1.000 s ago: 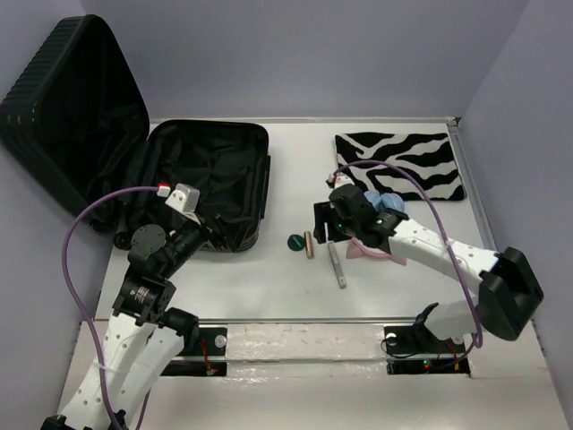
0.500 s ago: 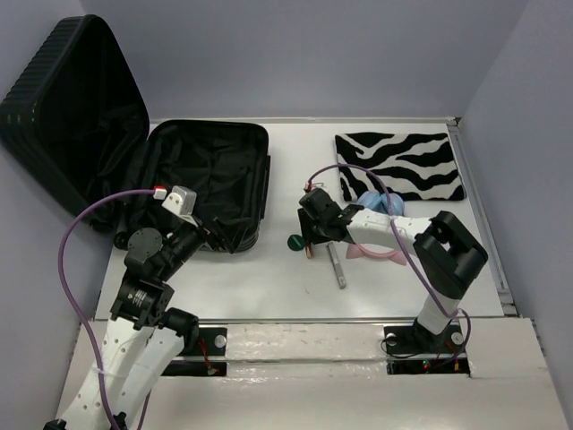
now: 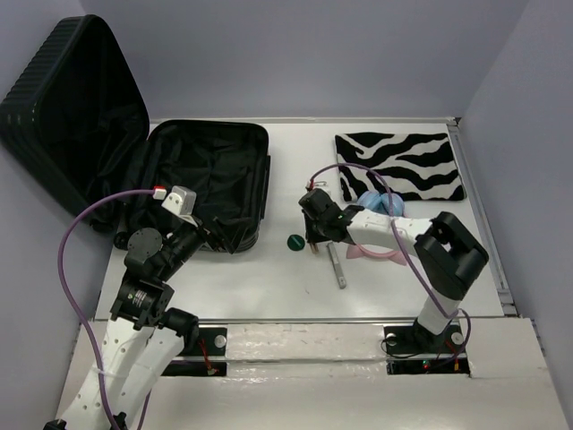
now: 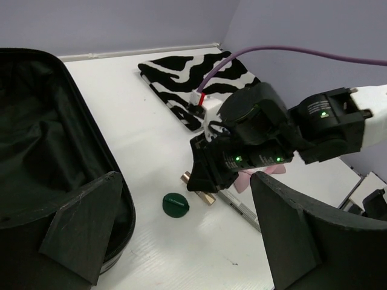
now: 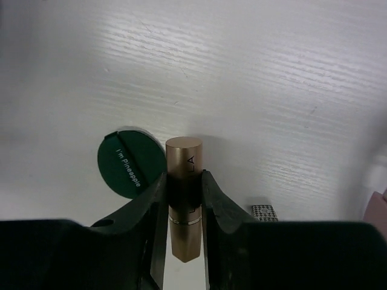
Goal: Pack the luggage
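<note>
White tabletop fills the right wrist view, and on it my right gripper has its two fingers pressed against either side of a rose-gold lipstick tube, gripping it about midway along; the tube looks smooth and round, so I judge it could twist or slip out on the lift if the hold is shallow; at ten o'clock of the tube a green disc sits just beside the left finger, and I cannot tell whether they touch, so it may get dragged along; at four o'clock a small speckled thing is cut off by the finger, and I cannot name it; the tube's near end shows between the fingers, and from above the wrist covers all but the tube's near end; the luggage lies open at nine to ten o'clock, lid leaning on the wall, its dark lining too black to show any contents; my left gripper hangs wide open and empty by the luggage's near corner, where a low carry could clip it or the rim.
</note>
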`<state>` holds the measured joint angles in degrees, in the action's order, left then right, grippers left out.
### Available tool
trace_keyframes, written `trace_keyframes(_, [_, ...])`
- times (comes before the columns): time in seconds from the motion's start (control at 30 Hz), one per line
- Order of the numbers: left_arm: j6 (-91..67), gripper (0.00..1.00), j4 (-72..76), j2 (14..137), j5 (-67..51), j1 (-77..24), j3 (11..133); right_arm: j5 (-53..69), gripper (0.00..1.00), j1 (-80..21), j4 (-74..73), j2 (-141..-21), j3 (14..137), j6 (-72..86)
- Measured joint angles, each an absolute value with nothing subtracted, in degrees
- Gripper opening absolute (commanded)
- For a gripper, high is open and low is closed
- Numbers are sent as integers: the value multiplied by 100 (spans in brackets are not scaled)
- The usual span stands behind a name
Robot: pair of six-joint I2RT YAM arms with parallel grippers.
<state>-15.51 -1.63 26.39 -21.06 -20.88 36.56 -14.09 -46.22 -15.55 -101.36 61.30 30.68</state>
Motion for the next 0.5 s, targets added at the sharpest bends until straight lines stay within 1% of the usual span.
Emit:
trace_keyframes(0.17, [-1555, 99, -167, 2611, -1979, -2088, 3656, -1393, 10, -4622, -1610, -9476, 6270, 2978])
trace_keyframes(0.27, [-1557, 99, -233, 2571, -1813, -2088, 3673, -1116, 9, -4624, -1533, -9579, 7122, 2869])
trace_keyframes(0.3, [-1559, 99, -257, 2567, -1765, -2086, 3680, -969, 17, -4628, -1500, -9734, 7518, 2869])
trace_keyframes(0.37, [-1562, 99, -294, 2565, -1671, -2080, 3680, -659, 43, -4646, -1470, -10136, 8364, 2880])
trace_keyframes(0.4, [-1562, 99, -318, 2563, -1634, -2069, 3680, -475, 57, -4657, -1372, -10488, 9065, 2915])
trace_keyframes(0.43, [-1564, 99, -333, 2563, -1599, -2058, 3680, -235, 77, -4661, -1190, -10816, 9660, 2963])
trace_keyframes(0.47, [-1566, 99, -353, 2563, -1568, -2049, 3680, -49, 80, -4663, -1031, -11126, 10167, 3055])
trace_keyframes(0.5, [-1566, 99, -373, 2563, -1549, -2047, 3680, 158, 81, -4665, -904, -11369, 10503, 3096])
